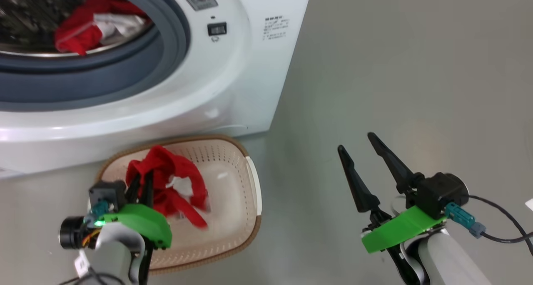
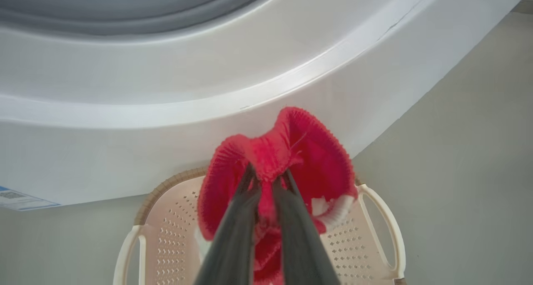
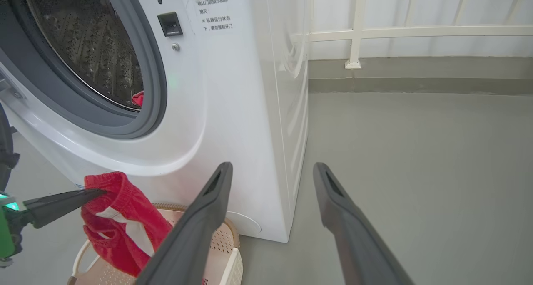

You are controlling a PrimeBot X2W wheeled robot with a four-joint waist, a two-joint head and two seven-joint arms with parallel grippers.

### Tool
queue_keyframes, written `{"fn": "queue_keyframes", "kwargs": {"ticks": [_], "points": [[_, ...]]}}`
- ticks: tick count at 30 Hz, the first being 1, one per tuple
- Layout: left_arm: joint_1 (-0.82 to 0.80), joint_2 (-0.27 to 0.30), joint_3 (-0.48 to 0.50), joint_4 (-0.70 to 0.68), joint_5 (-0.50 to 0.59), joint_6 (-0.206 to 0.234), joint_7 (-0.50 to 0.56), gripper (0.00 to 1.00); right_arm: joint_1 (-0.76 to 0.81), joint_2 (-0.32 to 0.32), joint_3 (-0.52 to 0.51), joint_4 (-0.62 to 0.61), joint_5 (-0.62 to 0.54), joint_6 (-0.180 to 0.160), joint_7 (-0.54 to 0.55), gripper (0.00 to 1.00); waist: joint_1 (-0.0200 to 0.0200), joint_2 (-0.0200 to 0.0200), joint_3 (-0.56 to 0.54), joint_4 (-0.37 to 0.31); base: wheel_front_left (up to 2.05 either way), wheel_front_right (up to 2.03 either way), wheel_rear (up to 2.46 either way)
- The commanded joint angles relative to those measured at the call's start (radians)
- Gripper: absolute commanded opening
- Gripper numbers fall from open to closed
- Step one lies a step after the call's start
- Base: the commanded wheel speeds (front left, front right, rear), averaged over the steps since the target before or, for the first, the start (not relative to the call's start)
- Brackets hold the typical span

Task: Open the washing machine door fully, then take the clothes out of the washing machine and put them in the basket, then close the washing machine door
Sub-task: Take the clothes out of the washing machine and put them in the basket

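Observation:
The white washing machine (image 1: 233, 81) has its round opening uncovered; its door is out of view. Red and white clothes (image 1: 83, 27) lie in the steel drum. My left gripper (image 2: 268, 172) is shut on a red garment (image 2: 308, 152) with white parts and holds it hanging over the cream basket (image 1: 250, 201), which stands on the floor against the machine's front. In the right wrist view the same garment (image 3: 120, 218) dangles from the left fingers above the basket (image 3: 227, 243). My right gripper (image 1: 354, 141) is open and holds nothing, over the floor to the right of the basket.
Grey floor (image 1: 395, 68) stretches to the right of the machine. A white railing (image 3: 354, 35) on a low kerb runs along the far side. A blue label sticker (image 2: 16, 197) sits low on the machine's front.

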Motion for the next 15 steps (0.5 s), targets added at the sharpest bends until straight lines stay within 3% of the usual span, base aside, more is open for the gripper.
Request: {"fn": "queue_keyframes", "kwargs": {"ticks": [1,8,15], "points": [[-0.034,0.014,0.036,0.016,-0.012,-0.008,-0.013,0.0,-0.021,0.0,0.027,-0.021,0.009,0.006,-0.006,1.0,0.0,0.0,0.047,-0.016,0.0,0.0,0.0],[-0.162,0.028,0.041,0.232,-0.015,-0.032,-0.013,0.0,-0.063,0.002,0.048,-0.023,0.02,0.006,-0.006,1.0,0.0,0.0,0.127,-0.039,0.0,0.0,0.0],[-0.234,0.047,0.047,0.353,-0.018,-0.043,-0.013,0.0,-0.087,0.005,0.056,-0.025,0.025,0.006,-0.006,1.0,0.0,0.0,0.183,-0.059,0.0,0.0,0.0]]}}
